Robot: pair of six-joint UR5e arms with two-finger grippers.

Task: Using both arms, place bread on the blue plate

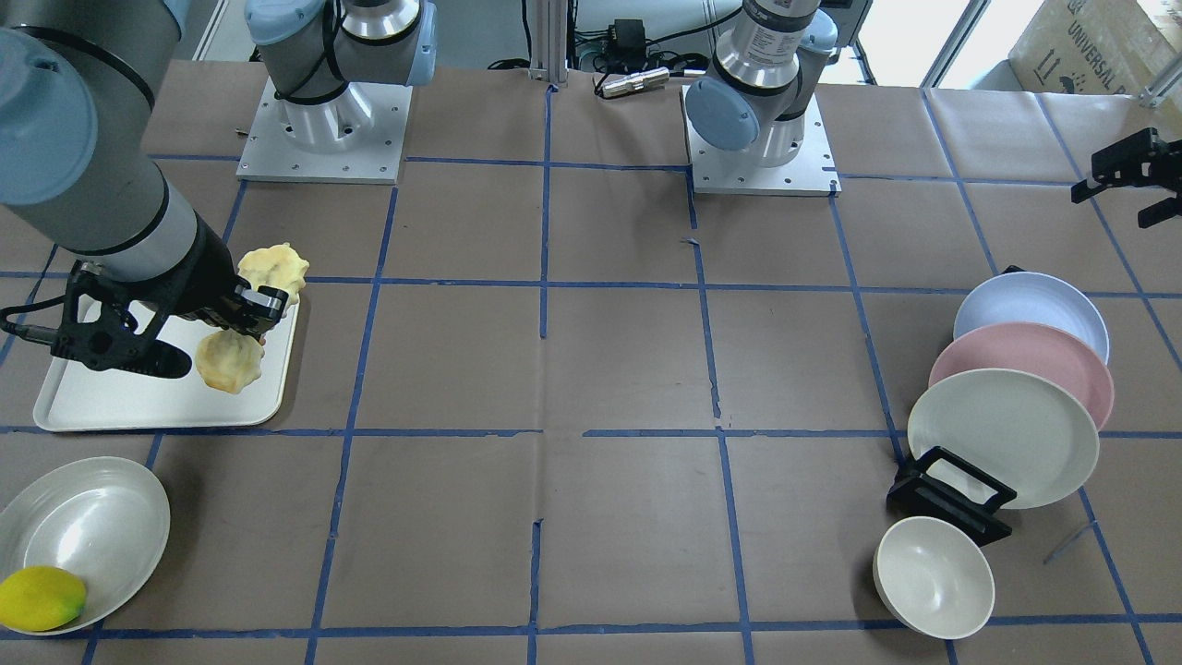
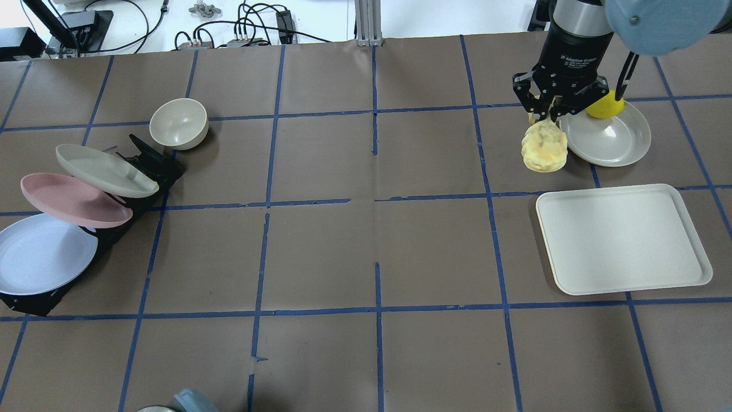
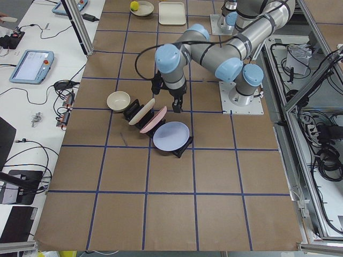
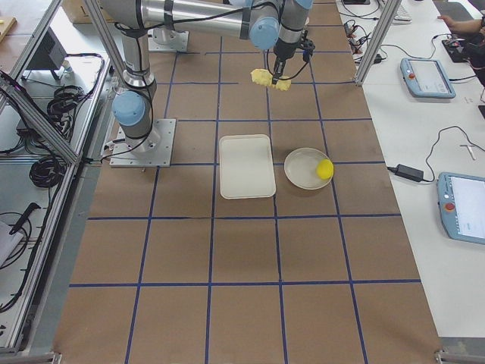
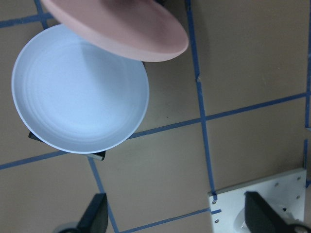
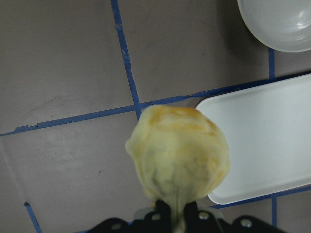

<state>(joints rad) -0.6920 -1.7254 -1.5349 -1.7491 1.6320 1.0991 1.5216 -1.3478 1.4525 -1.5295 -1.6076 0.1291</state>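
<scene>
My right gripper (image 1: 251,312) is shut on the middle of the bread (image 1: 231,362), a pale-yellow bumpy loaf that it holds in the air over the white tray (image 1: 111,402). The bread hangs below the right gripper (image 2: 547,114) in the overhead view (image 2: 543,147) and fills the middle of the right wrist view (image 6: 177,155). The blue plate (image 2: 43,252) leans in a black rack (image 2: 34,300) at the table's other end. My left gripper (image 5: 177,223) is open and empty, hovering above and beside the blue plate (image 5: 80,90); it also shows at the front view's right edge (image 1: 1117,205).
A pink plate (image 1: 1025,365) and a cream plate (image 1: 1002,434) lean in the same rack, with a small cream bowl (image 1: 933,577) beside it. A shallow bowl (image 2: 612,137) with a yellow fruit (image 2: 605,106) lies beyond the tray (image 2: 623,237).
</scene>
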